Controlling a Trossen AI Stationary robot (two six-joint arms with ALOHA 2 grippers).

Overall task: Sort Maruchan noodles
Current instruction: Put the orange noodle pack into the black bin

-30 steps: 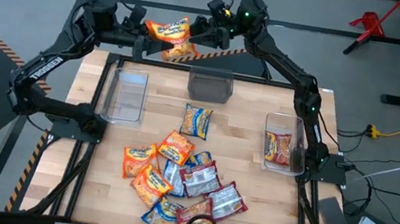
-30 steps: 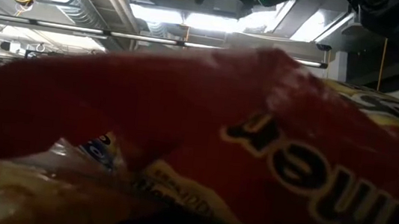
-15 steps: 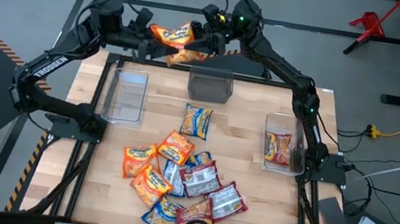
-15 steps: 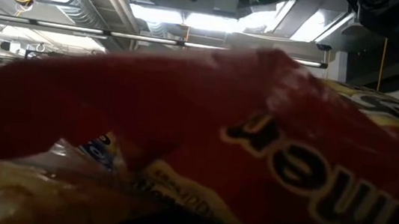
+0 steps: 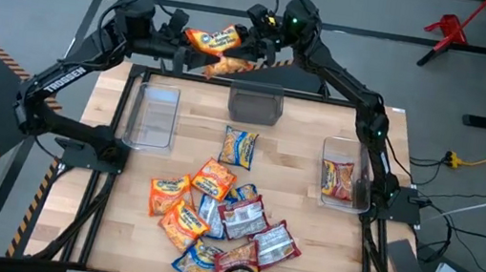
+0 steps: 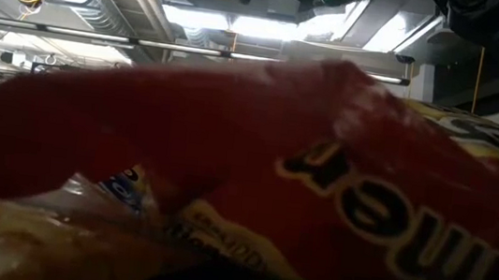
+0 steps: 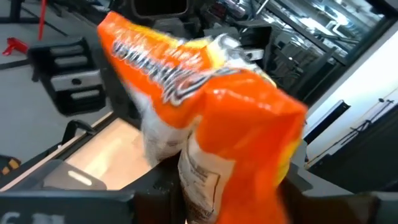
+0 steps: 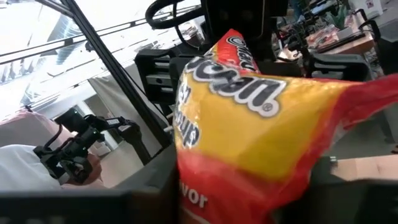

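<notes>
Maruchan noodles, the small flat shiny plastic packets in orange, red-and-silver and blue-and-yellow, mostly lie in a messy heap (image 5: 215,224) at the near end of the pale wooden table (image 5: 297,163). One blue-and-yellow packet (image 5: 239,146) sits alone in the middle, well apart from the heap.

Three clear plastic bins wait for them. The left bin (image 5: 153,117) looks empty, the dark middle bin (image 5: 255,104) at the far edge looks empty too, and the right bin (image 5: 344,175) already has an orange-red packet (image 5: 338,179) in it.

Both dark arms are lifted up past the far edge of the table, close together. The left gripper (image 5: 179,34) is clamped on an orange packet (image 5: 211,38), and the wrist view shows that packet (image 7: 205,118) standing up from its fingers. The right gripper (image 5: 254,49) is closing on that same packet.

To do this step well, I think one arm should let go and the other carry the packet over the bin for that kind. It should go low inside the walls before letting go, so the slippery packet does not slide out. The arms should move apart once one has let go, because they are very near and could bump
</notes>
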